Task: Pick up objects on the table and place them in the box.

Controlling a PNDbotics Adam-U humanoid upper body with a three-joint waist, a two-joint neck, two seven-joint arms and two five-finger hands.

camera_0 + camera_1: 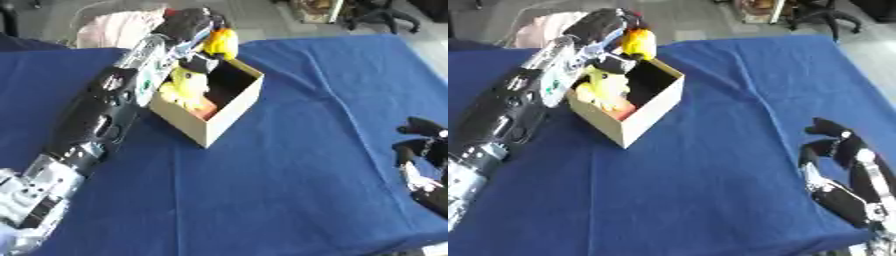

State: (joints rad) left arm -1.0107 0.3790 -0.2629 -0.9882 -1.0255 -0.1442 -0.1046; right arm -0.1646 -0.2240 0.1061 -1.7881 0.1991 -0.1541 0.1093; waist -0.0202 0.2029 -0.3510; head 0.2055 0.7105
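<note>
The left robot hand [614,22] pinches a yellow toy [639,43] above the box [651,107]; better to lower it inside before releasing; the right robot hand [837,150] rests idle, fingers relaxed.

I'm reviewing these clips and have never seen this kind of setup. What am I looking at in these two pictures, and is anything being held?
Both pictures come from a two-eyed camera in a humanoid robot's head, looking down at a table with a blue cloth. The long black and silver limb is its left arm; the left hand is over an open cardboard box, fingers curled round a yellow and orange object. Yellow items already lie inside the box. The right hand rests idle at the table's right edge, holding nothing.
</note>
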